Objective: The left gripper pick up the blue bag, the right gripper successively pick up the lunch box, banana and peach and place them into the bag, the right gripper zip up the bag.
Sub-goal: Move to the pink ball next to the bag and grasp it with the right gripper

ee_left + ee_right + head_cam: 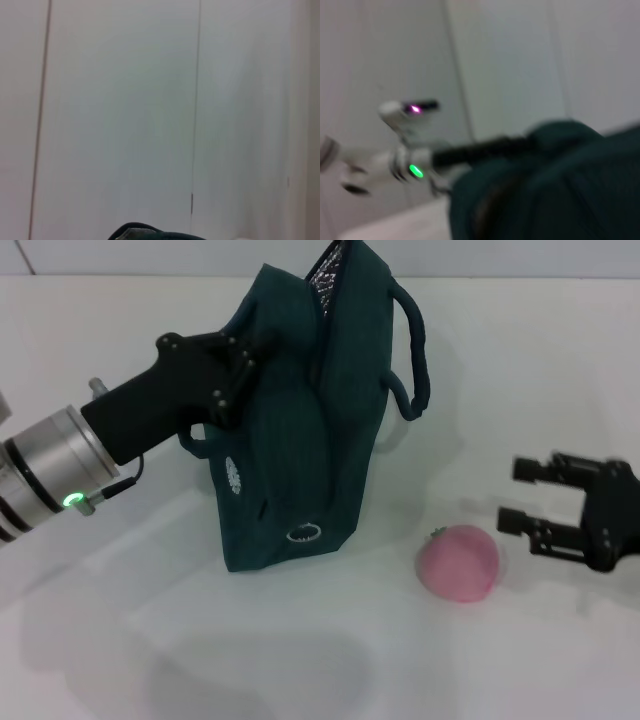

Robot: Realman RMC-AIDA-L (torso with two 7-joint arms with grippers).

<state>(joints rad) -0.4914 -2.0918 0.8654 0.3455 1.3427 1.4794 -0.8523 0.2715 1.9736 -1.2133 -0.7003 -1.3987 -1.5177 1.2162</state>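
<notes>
The blue bag (300,440) stands tilted on the white table, its top open and showing a silver lining. My left gripper (235,380) is shut on the bag's upper edge on the left side. A pink peach (458,562) lies on the table to the right of the bag. My right gripper (515,495) hovers open just right of the peach, a little above it, with nothing between its fingers. The lunch box and the banana are out of view. A sliver of the bag (150,234) shows in the left wrist view. In the right wrist view the bag (560,185) fills the near side.
The white table (330,660) stretches in front of the bag and the peach. The bag's dark handles (415,350) loop out toward the right. The right wrist view shows my left arm (415,170) with its green light beyond the bag.
</notes>
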